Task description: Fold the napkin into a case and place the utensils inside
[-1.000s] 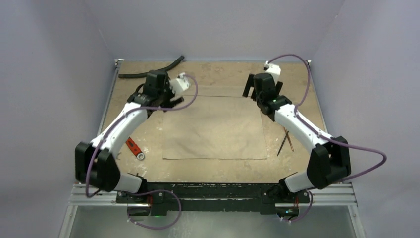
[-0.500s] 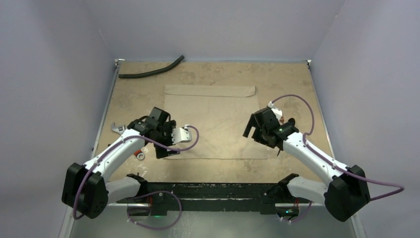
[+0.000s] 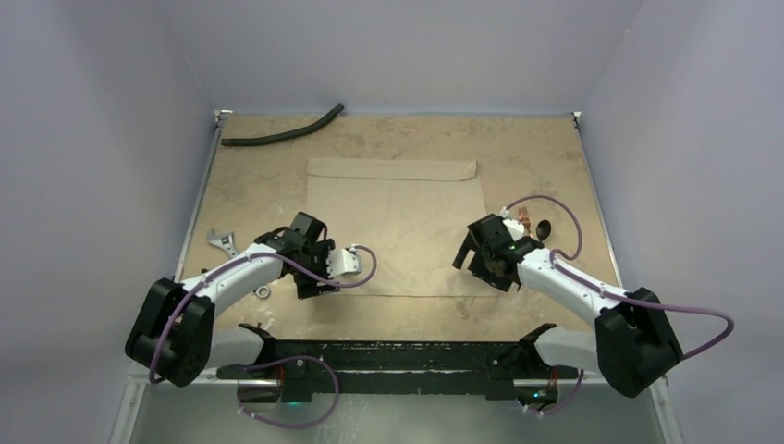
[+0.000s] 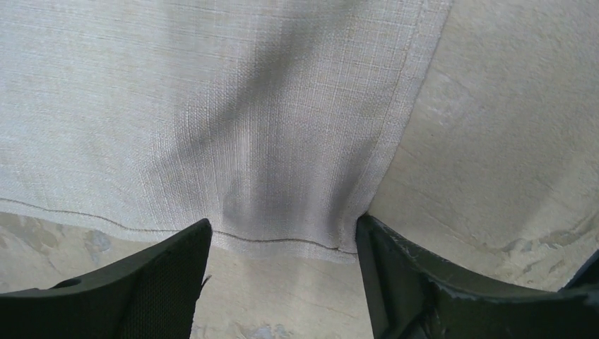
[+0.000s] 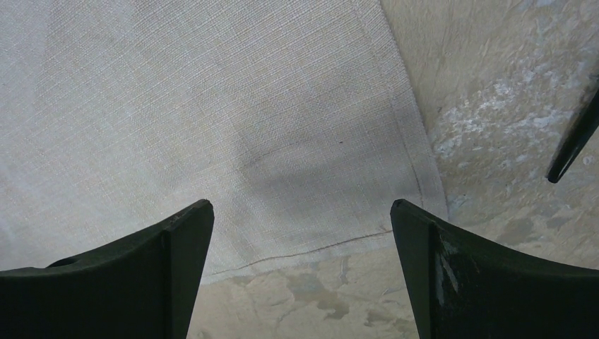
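**Both grippers open at napkin's near corners**

Top view: napkin (image 3: 398, 231) lies flat mid-table (image 3: 555, 157), its far edge turned over into a narrow strip. It isn't a pouch yet. L gripper (image 3: 310, 285) is low at the near-left corner and R gripper (image 3: 488, 268) is low at the near-right corner, w/ both arms reaching in from the near edge. Copper fork (image 3: 524, 219) and dark-bowled spoon (image 3: 543, 228) lie on bare table just right of the cloth, beside the R wrist, w/ their handles hidden under the arm. Black hose (image 3: 282, 135) sits at the far-left edge and a silver wrench (image 3: 222, 242) at left; both are well apart from the napkin.

L wrist: L gripper (image 4: 282, 224) has its fingers (image 4: 148, 282) spread apart, nothing clamped. The napkin's (image 4: 212, 99) corner sits in the gap, close to the right-hand finger, w/ the hem running across between the tips. Can't tell if the tips touch cloth.

R wrist: R gripper (image 5: 300, 206) is also spread wide, fingers (image 5: 452, 282) holding nothing. Napkin (image 5: 212, 92) fills the upper left, its near hem crosses the gap and its corner reaches the right-hand finger. Bare table is beyond. A dark slim tip (image 5: 573, 138) pokes in at the right edge; can't tell what it is.
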Tool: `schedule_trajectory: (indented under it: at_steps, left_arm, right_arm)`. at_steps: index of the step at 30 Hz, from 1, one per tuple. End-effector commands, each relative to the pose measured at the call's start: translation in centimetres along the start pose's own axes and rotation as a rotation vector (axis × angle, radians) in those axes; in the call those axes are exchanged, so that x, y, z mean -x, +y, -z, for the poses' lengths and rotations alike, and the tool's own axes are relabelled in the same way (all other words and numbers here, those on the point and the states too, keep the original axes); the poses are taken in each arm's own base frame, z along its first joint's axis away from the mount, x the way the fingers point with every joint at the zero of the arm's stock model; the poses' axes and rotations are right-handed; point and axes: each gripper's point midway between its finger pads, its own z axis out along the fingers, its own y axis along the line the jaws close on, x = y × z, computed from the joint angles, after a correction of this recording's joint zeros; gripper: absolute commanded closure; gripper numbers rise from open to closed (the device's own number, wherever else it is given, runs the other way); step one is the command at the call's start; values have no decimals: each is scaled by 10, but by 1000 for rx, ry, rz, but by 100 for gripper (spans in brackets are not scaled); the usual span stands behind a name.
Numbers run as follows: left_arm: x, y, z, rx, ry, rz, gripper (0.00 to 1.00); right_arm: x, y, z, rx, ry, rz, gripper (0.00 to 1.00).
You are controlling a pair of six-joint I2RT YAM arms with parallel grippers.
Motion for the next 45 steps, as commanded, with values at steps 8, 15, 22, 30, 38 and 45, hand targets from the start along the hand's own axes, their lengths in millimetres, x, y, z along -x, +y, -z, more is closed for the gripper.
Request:
schedule_trajectory:
  at_steps: [8,15,22,30,38,45]
  left_arm:
    - [-50,24,-8,17,124,71,92]
    - [-85,15,5,-15,170,152,100]
    - [-81,10,24,-1,148,135,99]
    - [-77,17,29,38,140,178,72]
    - [-64,28,41,77,91,199,55]
    - [-67,25,50,86,109,186,48]
  right_arm:
    - [-2,14,-34,44,-21,-9,2]
    - [-20,41,-43,92,11,59,4]
    - [-25,40,-33,77,-5,62,5]
    - [-23,13,-3,45,-24,56,4]
    - [-27,-3,1,-20,-3,72,2]
    - [-60,4,-2,1,64,100,7]
